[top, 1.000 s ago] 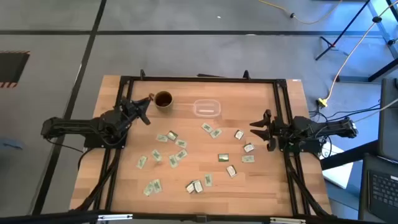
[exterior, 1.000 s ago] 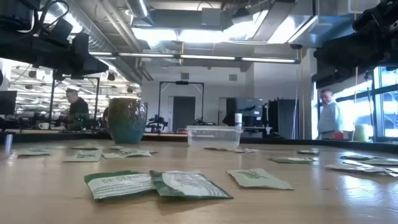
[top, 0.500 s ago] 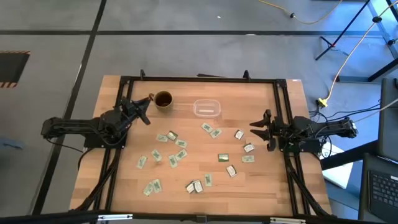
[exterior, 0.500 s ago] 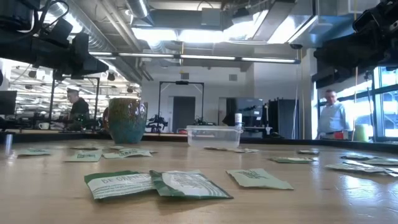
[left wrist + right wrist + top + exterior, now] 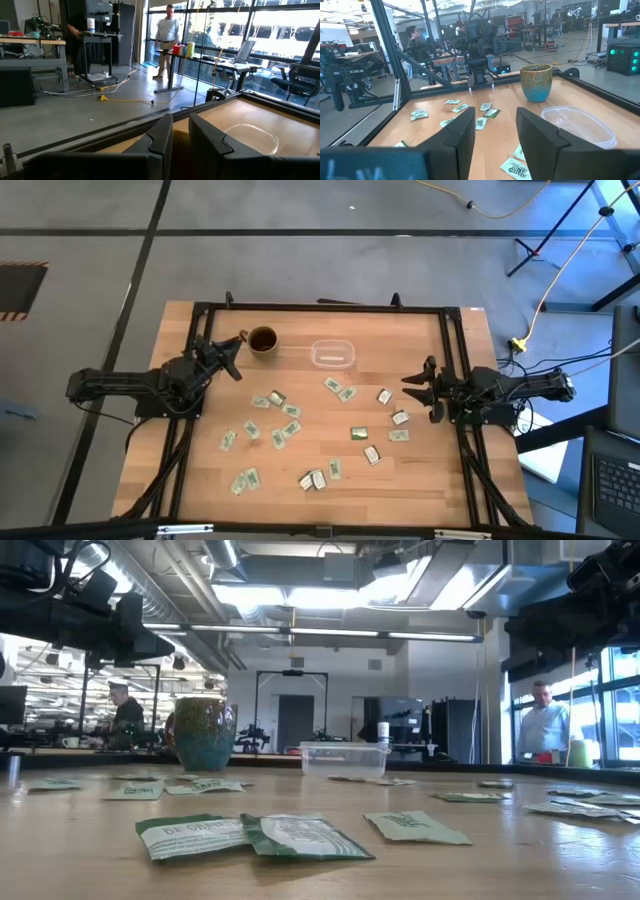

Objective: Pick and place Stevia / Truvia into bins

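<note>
Green-and-white sachets (print unreadable) lie scattered near clear bin.

Only the person in the pale shirt beyond the desk's far right side has moved, standing a little further right than a second ago, next to the window.

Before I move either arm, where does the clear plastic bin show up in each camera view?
High view: the clear bin sits at the far middle of the table, right of the mug.
Low view: bin at centre, on the table's far edge, right of the mug.
Left wrist view: bin at lower right, past the fingers.
Right wrist view: bin at lower right, below the mug.
Shared landmark: the mug, mostly hidden in the left wrist view.
</note>
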